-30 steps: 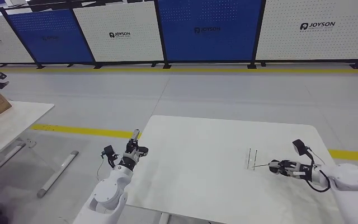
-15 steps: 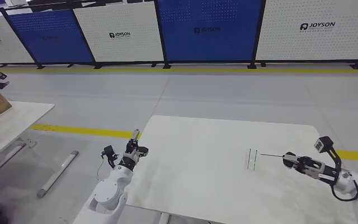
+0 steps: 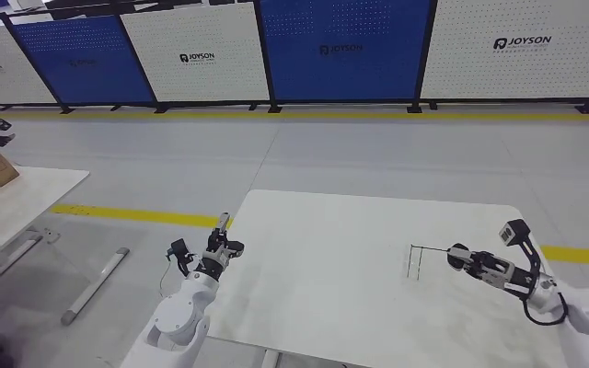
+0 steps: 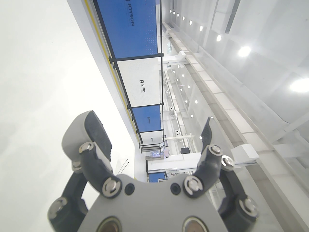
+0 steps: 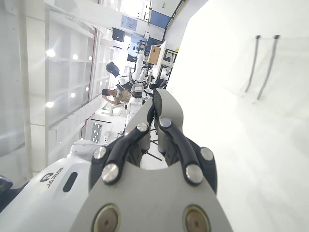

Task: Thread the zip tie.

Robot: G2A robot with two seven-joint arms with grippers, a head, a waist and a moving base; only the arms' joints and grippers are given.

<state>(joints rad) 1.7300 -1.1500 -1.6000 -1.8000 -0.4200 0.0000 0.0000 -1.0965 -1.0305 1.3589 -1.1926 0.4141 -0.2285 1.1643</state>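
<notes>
Right tool (image 3: pixel 451 251) with tie (image 3: pixel 431 247) nearer two others (image 5: pixel 252 66)

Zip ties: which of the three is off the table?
The tie clamped in the right end effector, held above the table. The two loose ties lie flat, side by side.

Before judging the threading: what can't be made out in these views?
1. Top view: the held tie is a hairline; its head and tip are too small to tell apart.
2. Right wrist view: right gripper, whose shut jaws hide where the tie is pinched.
3. Left wrist view: the two table ties are faint, distant slivers; no detail.
</notes>
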